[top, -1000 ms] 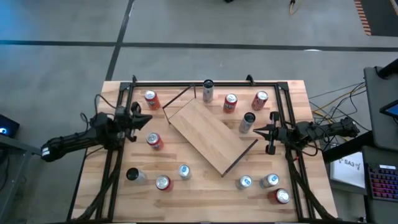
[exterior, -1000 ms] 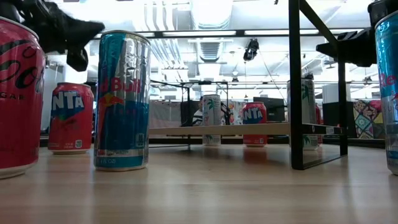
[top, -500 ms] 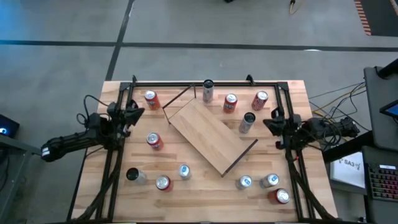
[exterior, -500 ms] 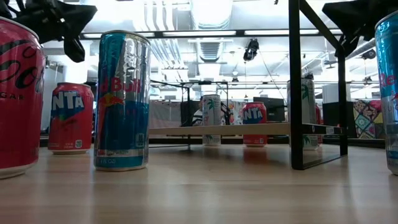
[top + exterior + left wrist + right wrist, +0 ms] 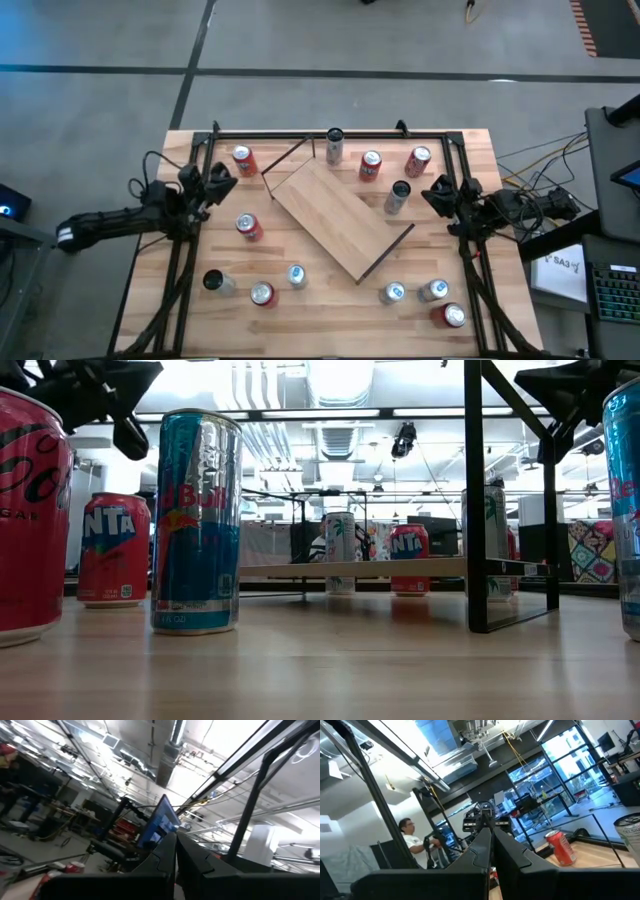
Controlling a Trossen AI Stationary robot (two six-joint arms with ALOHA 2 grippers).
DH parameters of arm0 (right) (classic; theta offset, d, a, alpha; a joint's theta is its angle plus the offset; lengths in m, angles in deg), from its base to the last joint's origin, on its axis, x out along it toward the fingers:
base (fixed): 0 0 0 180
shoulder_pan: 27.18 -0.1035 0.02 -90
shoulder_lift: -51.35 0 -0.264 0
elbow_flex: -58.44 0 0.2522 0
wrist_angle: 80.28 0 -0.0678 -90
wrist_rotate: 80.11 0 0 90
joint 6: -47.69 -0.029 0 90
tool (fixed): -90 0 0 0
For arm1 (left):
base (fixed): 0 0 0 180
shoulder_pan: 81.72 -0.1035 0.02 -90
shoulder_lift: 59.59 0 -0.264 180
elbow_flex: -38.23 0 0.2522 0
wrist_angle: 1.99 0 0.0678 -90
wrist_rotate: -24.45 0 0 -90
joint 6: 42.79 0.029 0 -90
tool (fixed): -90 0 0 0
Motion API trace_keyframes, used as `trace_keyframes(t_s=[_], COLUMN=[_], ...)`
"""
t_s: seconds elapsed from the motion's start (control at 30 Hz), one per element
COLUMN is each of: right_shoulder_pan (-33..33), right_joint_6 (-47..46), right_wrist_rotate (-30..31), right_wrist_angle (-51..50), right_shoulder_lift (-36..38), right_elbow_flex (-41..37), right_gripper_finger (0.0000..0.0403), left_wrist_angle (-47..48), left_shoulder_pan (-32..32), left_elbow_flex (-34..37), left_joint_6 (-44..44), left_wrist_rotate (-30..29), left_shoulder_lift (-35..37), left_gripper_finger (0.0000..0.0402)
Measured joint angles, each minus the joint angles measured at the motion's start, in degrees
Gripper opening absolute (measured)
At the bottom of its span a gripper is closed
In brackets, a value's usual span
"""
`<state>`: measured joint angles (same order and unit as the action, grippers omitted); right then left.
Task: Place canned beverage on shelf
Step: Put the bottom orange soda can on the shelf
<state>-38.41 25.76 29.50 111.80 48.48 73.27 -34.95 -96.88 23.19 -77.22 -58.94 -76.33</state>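
Note:
The shelf [image 5: 340, 220], a light-wood board with a thin dark rim, lies skewed at the table's middle. In the low view the shelf [image 5: 380, 568] stands a little above the tabletop. Several cans stand upright on the table around it, among them a red can [image 5: 248, 227] and a dark can [image 5: 398, 197] close to its edges. My left gripper [image 5: 224, 180] hangs shut over the table's left side, tipped upward, and shows in the low view's top left corner [image 5: 130, 385]. My right gripper [image 5: 432, 192] hangs shut over the right side, also tipped upward [image 5: 540, 380]. Neither holds anything.
A black frame [image 5: 330, 134] runs round the table, and one of the shelf's end supports stands in the low view. Near cans, a red one [image 5: 25, 520] and a blue-silver one [image 5: 196, 520], stand at the front edge. A person [image 5: 412, 840] is in the room beyond.
Both grippers have risen and tipped their fingertips upward while rolling about their own axes. The right one has also drawn back a little toward the table's right edge. Both stay shut. The cans and the shelf have not moved.

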Motion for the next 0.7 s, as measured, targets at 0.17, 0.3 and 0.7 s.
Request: trace_keyframes(t_s=[0.17, 0.3, 0.7], right_shoulder_pan=[0.0, 0.0, 0.0], right_joint_6=[0.0, 0.0, -1.1], right_wrist_rotate=[0.0, 0.0, -0.2], right_wrist_angle=[0.1, -0.4, -4.7], right_shoulder_lift=[-1.8, -5.1, -18.6], right_elbow_flex=[3.0, 5.3, 15.2], right_gripper_finger=[0.0009, 0.0009, 0.0009], left_wrist_angle=[1.9, 6.3, 39.9], left_shoulder_pan=[2.9, 6.5, 12.4], left_elbow_flex=[-4.8, -10.2, -26.6], left_joint_6=[-0.5, 3.1, 7.8], left_wrist_rotate=[0.1, 0.3, -1.8], left_shoulder_lift=[-5.4, -10.1, -14.1], left_gripper_finger=[0.0, 0.0, 0.0])
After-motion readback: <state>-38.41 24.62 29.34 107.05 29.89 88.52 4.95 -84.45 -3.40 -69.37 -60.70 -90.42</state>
